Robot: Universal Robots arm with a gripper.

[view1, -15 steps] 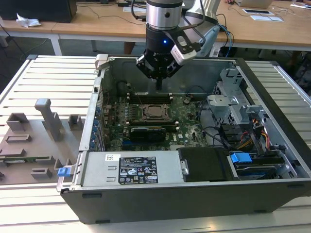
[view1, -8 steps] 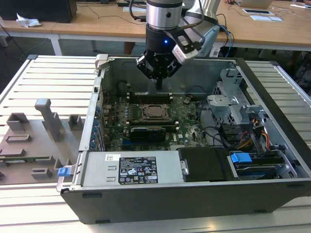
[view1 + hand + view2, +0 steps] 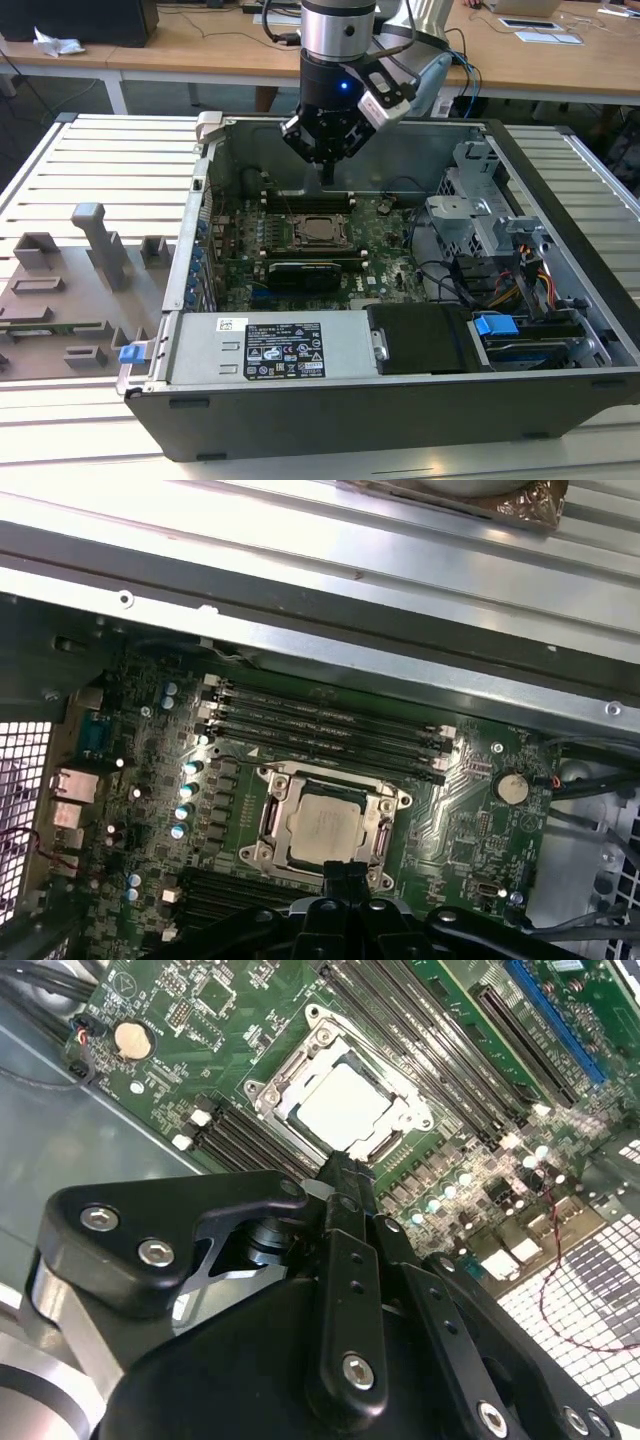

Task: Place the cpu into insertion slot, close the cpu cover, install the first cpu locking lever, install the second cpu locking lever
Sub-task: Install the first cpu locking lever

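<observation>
So the arm's black two-finger gripper (image 3: 327,178) hangs inside the open grey metal computer case (image 3: 560,215), several centimetres above the green motherboard (image 3: 390,265), and in both wrist views its jaws look pressed together with nothing between them. The small flat square cpu (image 3: 325,825) with the silver-grey metal top is already sitting in the insertion slot (image 3: 250,855), and the thin silvery cpu cover (image 3: 335,785), a square metal frame with a big open window, looks to be lying flat around it. That would put the job at the lever stage, though the locking levers are too fine to make out, so whether either is hooked can't be told. In the second wrist view the fingertips hover near one edge of the slot, well clear of the chip's top. Judging from that, a closed fingertip is being used as a poker, and doing it well means pressing only on the lever's wire. It should stay off the bare chip and off the rows of long black memory slots (image 3: 330,728) running just beside the socket. It should also push down and sideways in one smooth go so the wire tucks under its catch rather than springing back. The round silver coin battery (image 3: 512,787) sits well apart and shouldn't matter
</observation>
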